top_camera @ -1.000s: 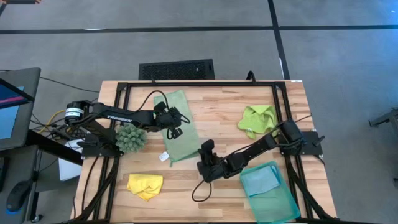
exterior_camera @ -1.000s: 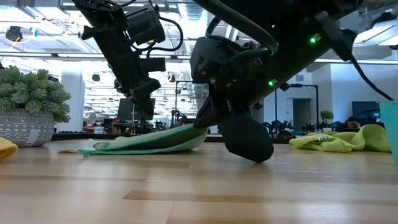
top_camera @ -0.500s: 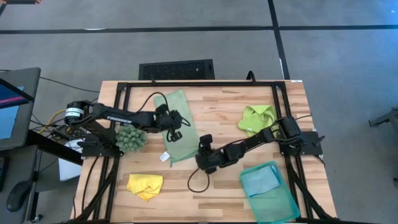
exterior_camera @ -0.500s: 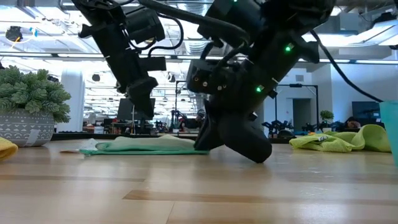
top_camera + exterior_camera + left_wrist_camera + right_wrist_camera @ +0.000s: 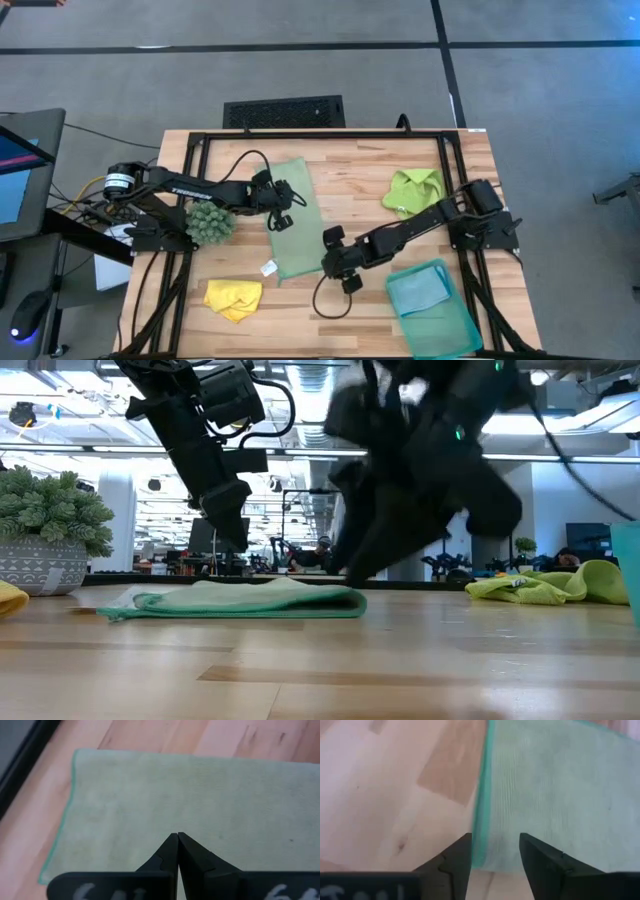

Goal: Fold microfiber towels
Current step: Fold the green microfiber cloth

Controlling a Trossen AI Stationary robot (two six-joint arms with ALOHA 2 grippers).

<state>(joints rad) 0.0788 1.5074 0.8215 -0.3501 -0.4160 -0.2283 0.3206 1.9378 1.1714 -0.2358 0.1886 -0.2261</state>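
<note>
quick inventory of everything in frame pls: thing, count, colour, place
sage green towel: 1, pale green, flat at table centre-left
lime green towel: 1, crumpled, right rear
yellow towel: 1, crumpled, front left
light blue towel: 1, inside teal tray, front right
spiky plant clump: 1, dark green, left edge
wooden table: 1
left gripper: shut, over the sage towel
right gripper: open, at the sage towel's edge

Note the sage green towel [image 5: 292, 222]: soft matt cloth with a fine woven nap. The counter [image 5: 360, 170] is smooth pale wood; the fingers [image 5: 542, 865] are matt black plastic.
</note>
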